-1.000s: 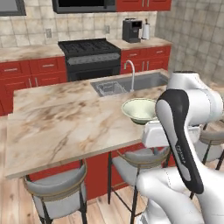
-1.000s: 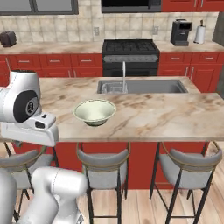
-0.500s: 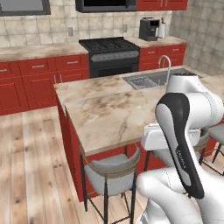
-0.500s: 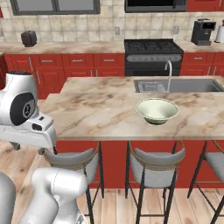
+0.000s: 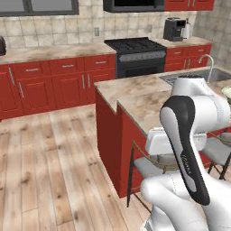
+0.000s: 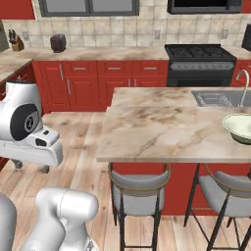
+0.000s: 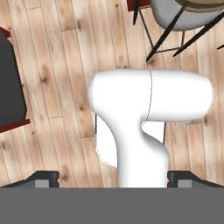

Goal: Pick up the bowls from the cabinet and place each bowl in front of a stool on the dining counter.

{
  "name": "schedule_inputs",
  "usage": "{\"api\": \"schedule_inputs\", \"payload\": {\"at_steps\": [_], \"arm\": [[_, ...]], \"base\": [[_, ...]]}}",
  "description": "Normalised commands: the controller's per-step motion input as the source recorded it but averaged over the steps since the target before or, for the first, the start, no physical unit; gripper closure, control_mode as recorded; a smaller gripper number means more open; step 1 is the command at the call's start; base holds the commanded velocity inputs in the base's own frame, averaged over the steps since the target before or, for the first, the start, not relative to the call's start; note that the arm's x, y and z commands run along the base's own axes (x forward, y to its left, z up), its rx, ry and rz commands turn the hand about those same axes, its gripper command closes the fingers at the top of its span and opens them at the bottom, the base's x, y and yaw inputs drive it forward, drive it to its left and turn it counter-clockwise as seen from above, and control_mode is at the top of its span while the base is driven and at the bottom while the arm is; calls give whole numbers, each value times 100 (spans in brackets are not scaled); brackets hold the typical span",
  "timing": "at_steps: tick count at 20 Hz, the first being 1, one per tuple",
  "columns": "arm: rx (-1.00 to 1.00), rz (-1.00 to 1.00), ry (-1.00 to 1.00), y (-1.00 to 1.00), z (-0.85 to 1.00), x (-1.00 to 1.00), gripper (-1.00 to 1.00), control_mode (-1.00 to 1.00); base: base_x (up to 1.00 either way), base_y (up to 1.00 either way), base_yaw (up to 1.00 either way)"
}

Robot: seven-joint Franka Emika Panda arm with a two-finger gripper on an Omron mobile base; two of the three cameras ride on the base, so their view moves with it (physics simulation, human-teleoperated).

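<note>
The whole scene has slid sideways across both base views over the last second, which is the base driving along the island and not the things moving. A second ago the cream bowl sat mid-frame on the marble; now the cream bowl [image 6: 238, 126] lies at the far right edge of the right base view, resting on the dining table [image 6: 162, 132] above a grey stool [image 6: 226, 191], and only a sliver of it shows at the right edge of the left base view. It has stayed where it was set, in front of that stool.

The pincer [image 7: 113, 178] points down at the wooden floor [image 7: 52, 87], with the robot's own body under it; a stool seat [image 7: 183, 13] lies ahead of the pincer, at the top of the hand view. Its two tips stand wide apart and nothing is between them, so it is released and empty. The cream bowl is well off to the pincer's side and below it, on the table top.

I judge one bowl placed and the robot now travelling to fetch the other. The grey-white marbled bowl cannot be made out here. Another stool [image 6: 139, 188] waits at the near end of the table, a likely spot for the second bowl.
</note>
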Motion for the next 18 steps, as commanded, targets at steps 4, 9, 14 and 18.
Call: {"api": "schedule_inputs", "payload": {"at_steps": [4, 9, 14, 18], "arm": [[0, 0, 0, 0, 0, 0, -100, 100], [0, 0, 0, 0, 0, 0, -100, 100], [0, 0, 0, 0, 0, 0, -100, 100], [0, 0, 0, 0, 0, 0, -100, 100]], "base": [[51, 94, 10], [83, 30, -5], [100, 47, -5], [100, 90, -16]]}}
